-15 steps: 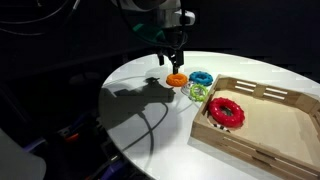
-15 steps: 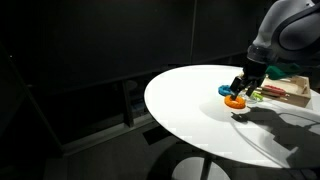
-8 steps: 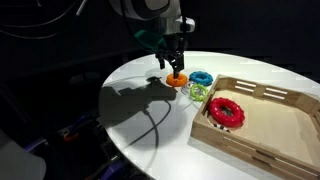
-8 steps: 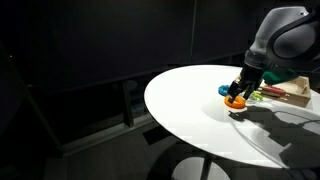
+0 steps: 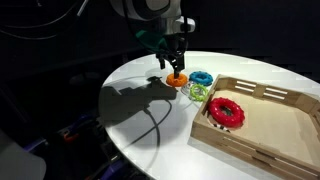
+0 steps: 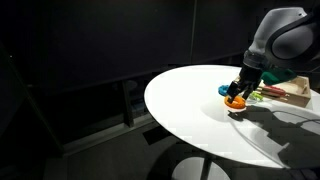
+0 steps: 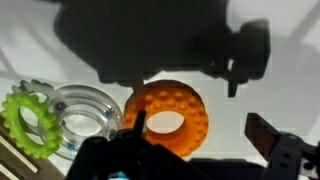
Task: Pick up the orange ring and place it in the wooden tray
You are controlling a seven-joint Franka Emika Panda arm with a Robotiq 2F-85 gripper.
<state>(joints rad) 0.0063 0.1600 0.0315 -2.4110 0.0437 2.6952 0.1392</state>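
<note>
The orange ring lies flat on the white round table, also seen in an exterior view and large in the wrist view. My gripper is low over it, and it also shows in an exterior view. In the wrist view the gripper is open: one dark finger stands at the ring's hole, the other finger outside its right side. The wooden tray sits beside the rings, partly visible in an exterior view.
A blue ring and a green ring lie right next to the orange ring, between it and the tray; in the wrist view the green ring and a clear ring lie at the left. A larger red ring lies inside the tray.
My gripper has come down onto the orange ring over the last second. Since half a second ago nothing has visibly moved.
</note>
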